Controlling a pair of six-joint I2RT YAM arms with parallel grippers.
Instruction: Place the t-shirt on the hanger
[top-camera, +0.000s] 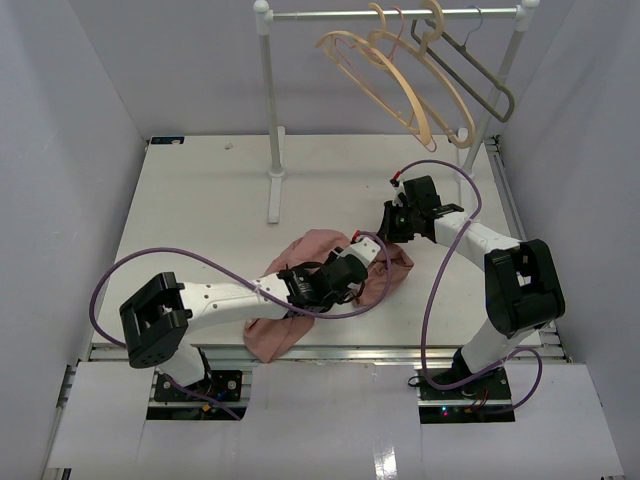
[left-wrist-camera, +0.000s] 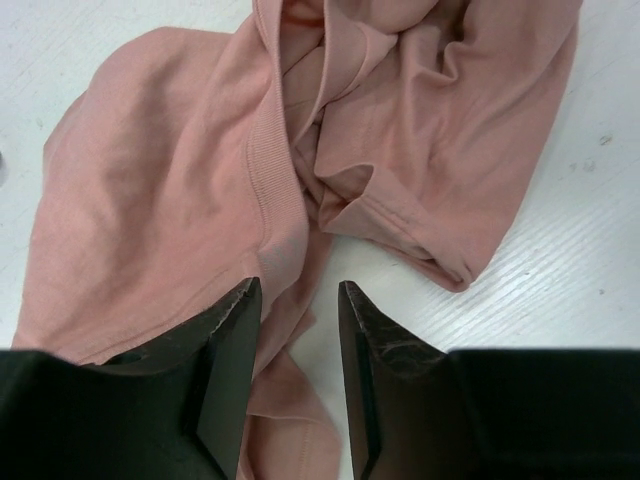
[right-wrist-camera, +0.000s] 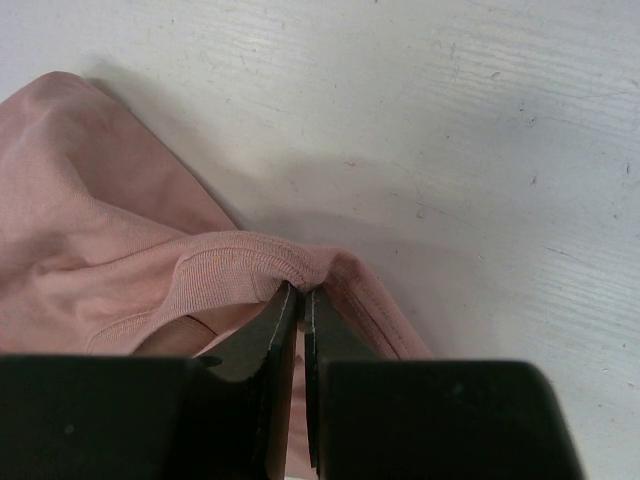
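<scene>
From above, we see the dusty-pink fabric t-shirt (top-camera: 272, 338) lying crumpled on the white worktop (top-camera: 200, 215), near its front edge and between the two arms. The left tool (top-camera: 352, 264) sits over the middle of the heap. The right tool (top-camera: 388, 232) meets its far right edge. The pale beige wooden hanger (top-camera: 447, 95) hangs on the white metal rail (top-camera: 330, 14) at the back, well apart from the garment.

Through the left wrist camera, we find that tool's fingers apart, with a ribbed fold of the cloth running up between them, unclamped.

Through the right wrist camera, we find that tool's fingers drawn almost together, pinching a ribbed hem of the t-shirt, with bare worktop beyond it.
</scene>
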